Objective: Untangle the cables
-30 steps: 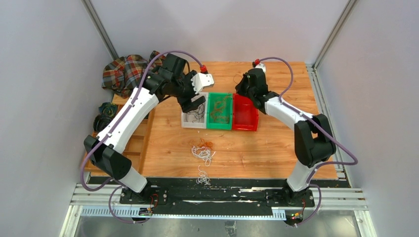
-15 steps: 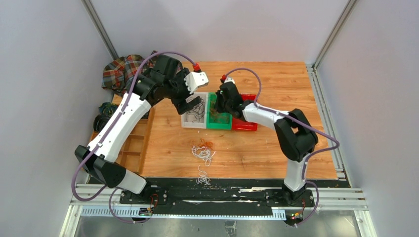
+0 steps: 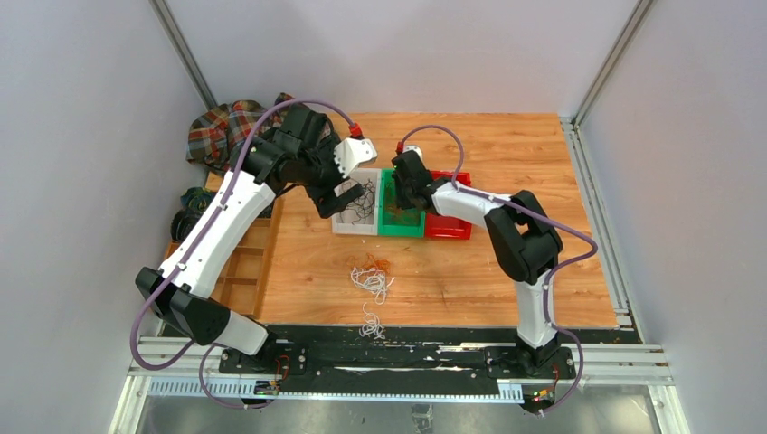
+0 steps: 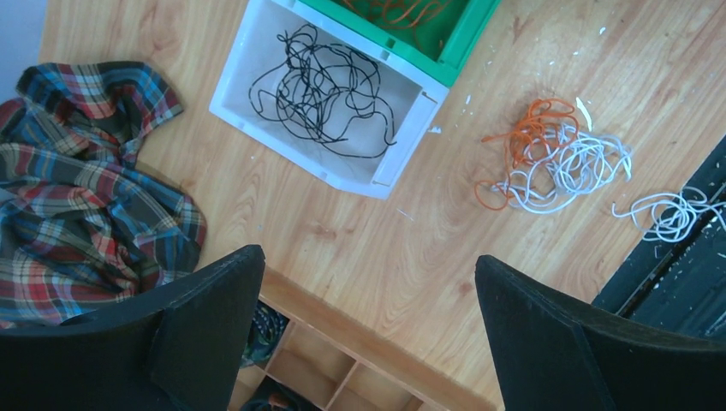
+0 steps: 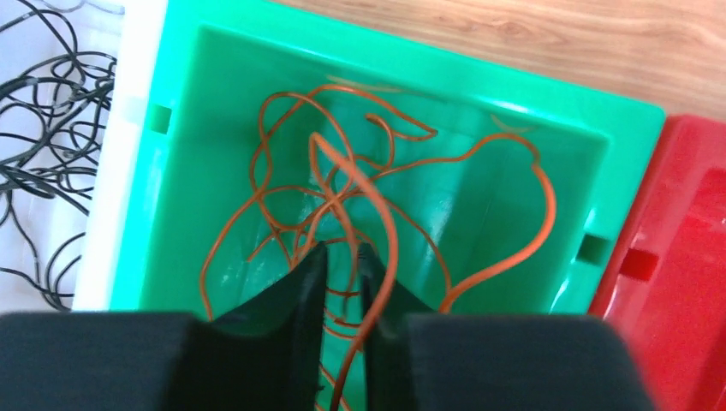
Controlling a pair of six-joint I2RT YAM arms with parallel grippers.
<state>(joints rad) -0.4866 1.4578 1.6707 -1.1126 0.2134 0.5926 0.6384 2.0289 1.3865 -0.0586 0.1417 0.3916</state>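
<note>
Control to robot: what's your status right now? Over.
Left end effector wide open, empty. Right end effector nearly closed over green bin, orange wire between fingers, grip unclear. Black wires in white bin; orange-white tangle loose on table. Nothing in the way.

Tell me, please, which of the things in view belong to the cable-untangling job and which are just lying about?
Job: black cables in the white bin, orange cables in the green bin, red bin, orange-and-white tangle on the table.
Lying about: plaid cloth, dark coiled rolls, wooden compartment tray.
</note>
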